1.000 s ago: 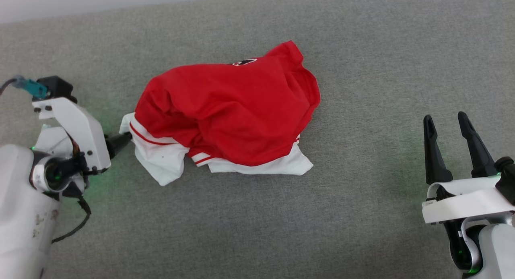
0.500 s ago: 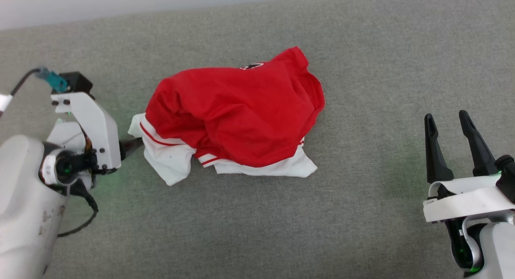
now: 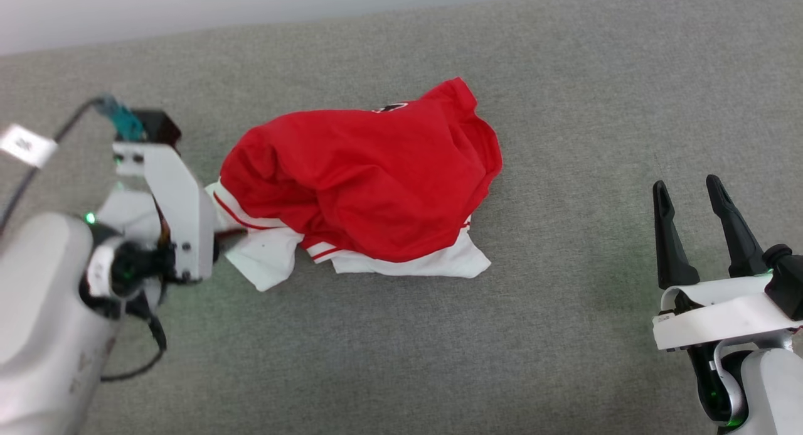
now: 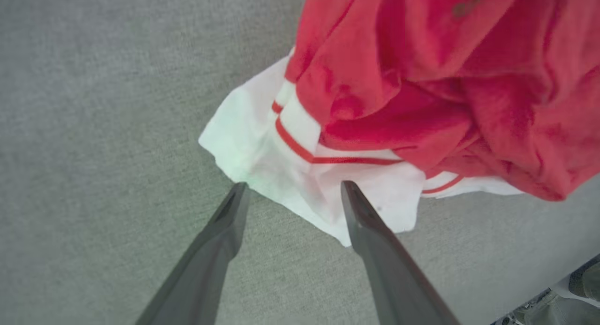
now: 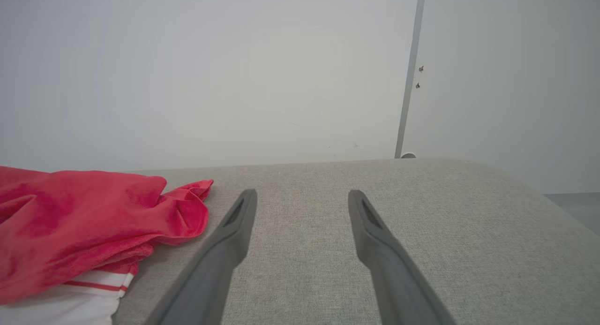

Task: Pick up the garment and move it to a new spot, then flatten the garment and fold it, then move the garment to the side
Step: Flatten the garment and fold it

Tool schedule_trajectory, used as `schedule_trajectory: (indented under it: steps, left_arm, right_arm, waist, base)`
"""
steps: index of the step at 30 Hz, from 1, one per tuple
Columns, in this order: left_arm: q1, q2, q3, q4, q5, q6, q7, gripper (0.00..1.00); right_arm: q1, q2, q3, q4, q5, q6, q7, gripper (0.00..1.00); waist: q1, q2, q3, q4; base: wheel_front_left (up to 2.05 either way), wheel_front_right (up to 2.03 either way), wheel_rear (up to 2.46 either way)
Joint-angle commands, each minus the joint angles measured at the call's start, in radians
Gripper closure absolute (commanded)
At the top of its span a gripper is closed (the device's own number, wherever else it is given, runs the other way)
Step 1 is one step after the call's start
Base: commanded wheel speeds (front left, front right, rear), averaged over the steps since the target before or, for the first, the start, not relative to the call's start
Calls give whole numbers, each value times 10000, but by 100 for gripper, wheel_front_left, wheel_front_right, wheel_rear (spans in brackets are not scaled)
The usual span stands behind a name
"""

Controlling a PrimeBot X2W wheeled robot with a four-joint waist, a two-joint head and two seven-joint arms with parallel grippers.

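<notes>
At your nine o'clock the left gripper [image 4: 294, 186] spreads wide at the white sleeve [image 4: 243, 142] of the garment [image 3: 364, 184], bunched mid grey fabric surface [image 3: 564, 347]. At three o'clock the right gripper [image 3: 686, 182] stands wide and empty; pale wall [image 5: 187, 71] at twelve.

A grey woven fabric surface [image 3: 564, 77] is lying flat and covering the whole work area, with its far right corner rounding off and dropping away. A plain white wall [image 5: 187, 57] is rising directly behind the far edge. A narrow vertical strip [image 5: 410, 71] is running down that wall, with two small dark marks [image 5: 421, 69] sitting just beside it. A pale grey floor [image 5: 581, 205] is showing past the corner. Light is falling evenly, casting only soft shadows.
</notes>
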Motion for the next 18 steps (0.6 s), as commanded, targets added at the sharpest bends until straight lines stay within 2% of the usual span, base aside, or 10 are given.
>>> schedule_trajectory:
  steps: [1, 5, 13, 14, 15, 16, 18]
  left_arm:
    - [239, 93, -123, -17, 209, 97, 61, 0]
    - [523, 161, -295, 312, 378, -3, -167, 0]
    - [605, -457, -197, 1367, -131, -356, -725, 0]
    - [569, -535, -189, 1485, -168, -437, -799, 15]
    - [525, -610, -162, 1561, -194, -511, -934, 91]
    - [483, -657, -171, 1673, -206, -580, -963, 100]
    - [426, -721, -267, 1863, -181, -683, -979, 100]
  right_arm:
    - [113, 13, 18, -1, 72, 1, -41, 0]
    - [94, 33, 12, -18, 100, 1, -44, 0]
    - [32, 44, -98, -55, 32, 2, -50, 0]
    - [23, 48, -112, -56, 17, 1, -51, 0]
    - [18, 52, -124, -65, 2, 1, -51, 0]
    - [10, 53, -128, -67, -14, 1, -52, 0]
    - [-9, 58, -133, -75, -33, 1, -51, 0]
  waist:
    - [0, 0, 58, -75]
    - [0, 0, 159, -174]
    - [0, 0, 269, -211]
    - [0, 0, 273, -204]
    - [0, 0, 279, -192]
    - [0, 0, 278, -179]
    - [0, 0, 267, -149]
  base:
    - [0, 0, 0]
    - [0, 0, 0]
    - [0, 0, 0]
    - [0, 0, 0]
    - [0, 0, 0]
    - [0, 0, 0]
    - [0, 0, 0]
